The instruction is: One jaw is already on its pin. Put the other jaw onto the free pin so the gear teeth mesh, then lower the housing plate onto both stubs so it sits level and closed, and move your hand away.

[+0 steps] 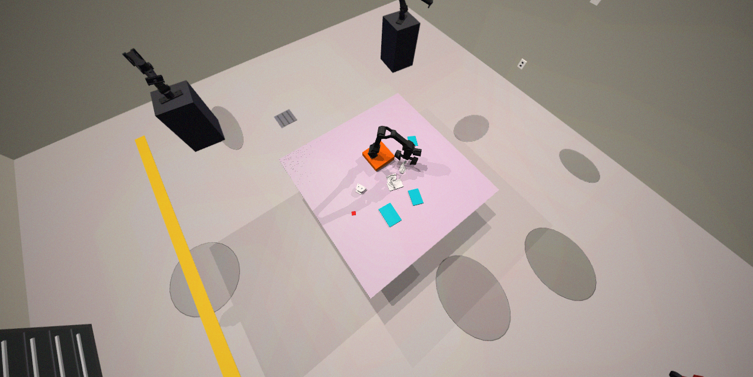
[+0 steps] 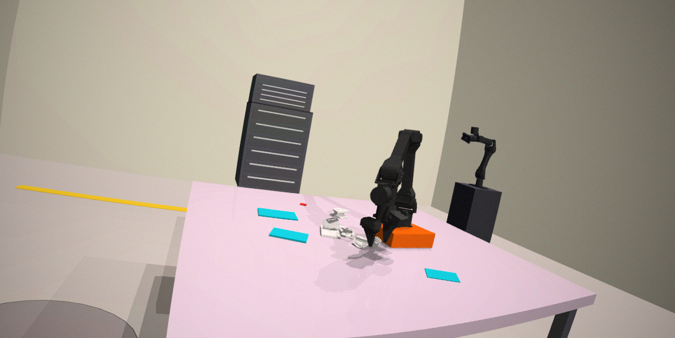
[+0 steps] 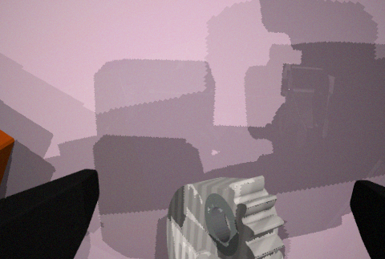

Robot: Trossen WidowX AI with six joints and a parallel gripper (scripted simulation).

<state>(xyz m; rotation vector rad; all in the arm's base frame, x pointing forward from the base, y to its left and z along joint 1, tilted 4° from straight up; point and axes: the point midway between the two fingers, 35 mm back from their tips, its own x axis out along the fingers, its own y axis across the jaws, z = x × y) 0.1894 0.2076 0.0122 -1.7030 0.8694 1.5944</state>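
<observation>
Pale walls and a pinkish floor surrounded a pink table (image 1: 447, 185) (image 2: 226, 279), in the middle of the top view. Near its centre lay the loose jaw (image 1: 402, 167) (image 2: 359, 242) (image 3: 192, 215), a whitish toothed piece; the wrist view showed its round hole and gear teeth at the bottom, right of centre. It looked light, stiff and perhaps a little slippery, with teeth that might chip. Its plain flanks, behind the teeth, seemed the best hold, leaving hole and teeth free.

The black gripper (image 1: 406, 157) (image 2: 378, 241) (image 3: 227, 190) had its fingers wide apart, one on each side of the wrist view, holding nothing. Lowering and closing gently on the jaw seemed next; a crooked grip could tilt it off the pin.

Just beside the jaw, lower left in the top view, sat the white base (image 1: 395, 183) (image 2: 329, 231), its pins too small to make out. Farther left was a small white part (image 1: 360, 189) (image 2: 338, 212), probably the housing plate, not yet fitted.

Above the base in the top view, an orange block (image 1: 377, 163) (image 2: 411, 240) (image 3: 5, 147) carried the arm. Cyan slabs (image 1: 389, 214) (image 2: 277, 214) lay lower down.
</observation>
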